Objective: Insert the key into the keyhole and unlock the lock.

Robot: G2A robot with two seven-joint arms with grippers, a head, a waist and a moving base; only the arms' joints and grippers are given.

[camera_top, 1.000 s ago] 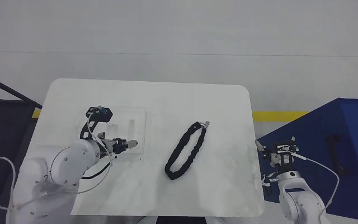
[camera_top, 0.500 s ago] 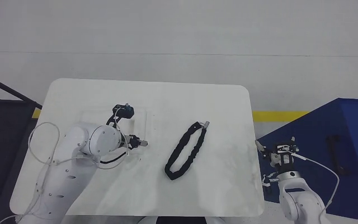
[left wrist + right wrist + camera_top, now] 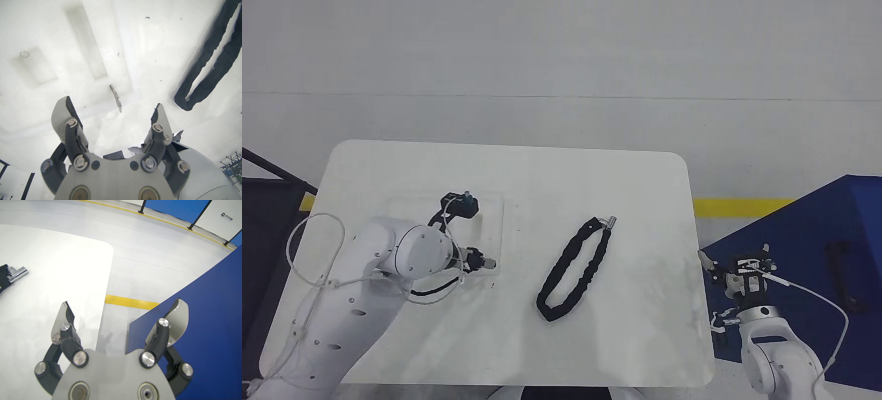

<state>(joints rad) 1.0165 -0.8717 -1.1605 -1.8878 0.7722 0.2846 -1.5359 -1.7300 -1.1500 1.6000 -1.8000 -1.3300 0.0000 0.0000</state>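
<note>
left gripper (image 3: 113, 106) hung spread wide, just short of the key (image 3: 115, 95) — which stood tilted in the white tray (image 3: 47, 66) rim. black chain lock (image 3: 577, 268) lay in the middle of the table (image 3: 642, 190) — right gripper (image 3: 122, 304) likewise spread.

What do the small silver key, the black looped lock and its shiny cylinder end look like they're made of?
The small silver key is likely bare metal: thin, grey, with a toothed edge. The black looped lock has a matte, wrinkled cover, probably fabric; what lies beneath is hidden. The shiny cylinder end looks like polished metal, perhaps chromed, given its mirror-like highlights.
</note>
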